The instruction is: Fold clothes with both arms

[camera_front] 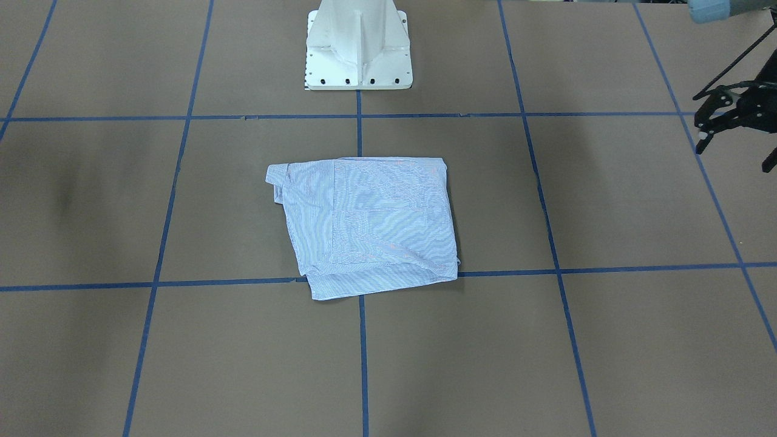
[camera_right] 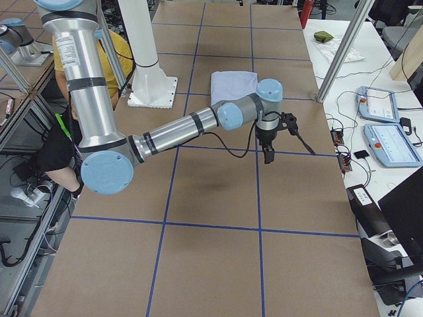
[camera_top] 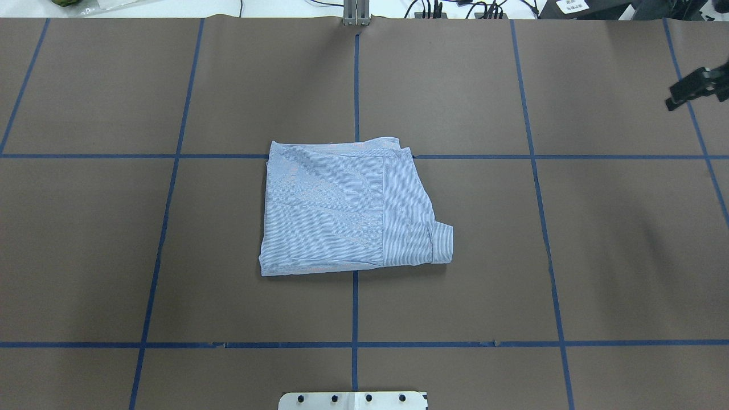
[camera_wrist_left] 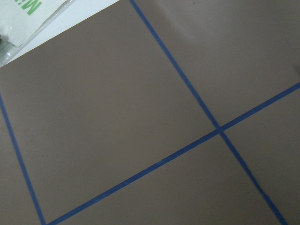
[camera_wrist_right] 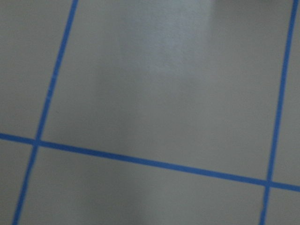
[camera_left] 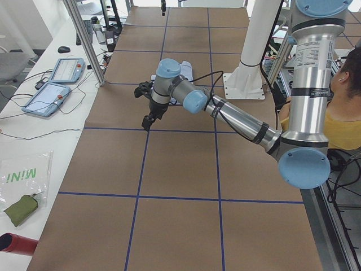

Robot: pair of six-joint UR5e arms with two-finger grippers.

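Observation:
The blue-and-white striped shirt lies folded into a rough rectangle at the middle of the table, with a cuff sticking out on my right side. It also shows in the side views. My left gripper hangs open and empty above the table far to the shirt's left. My right gripper hovers far to the shirt's right near the far edge, its fingers spread and empty. Both wrist views show bare brown table with blue tape lines, the left one also the corner of a white bag with green lettering.
The white pedestal base stands at the robot's side of the table. Side benches hold tablets, a green pouch and cables. Metal posts stand at the table's far edge. A person in yellow sits behind the robot.

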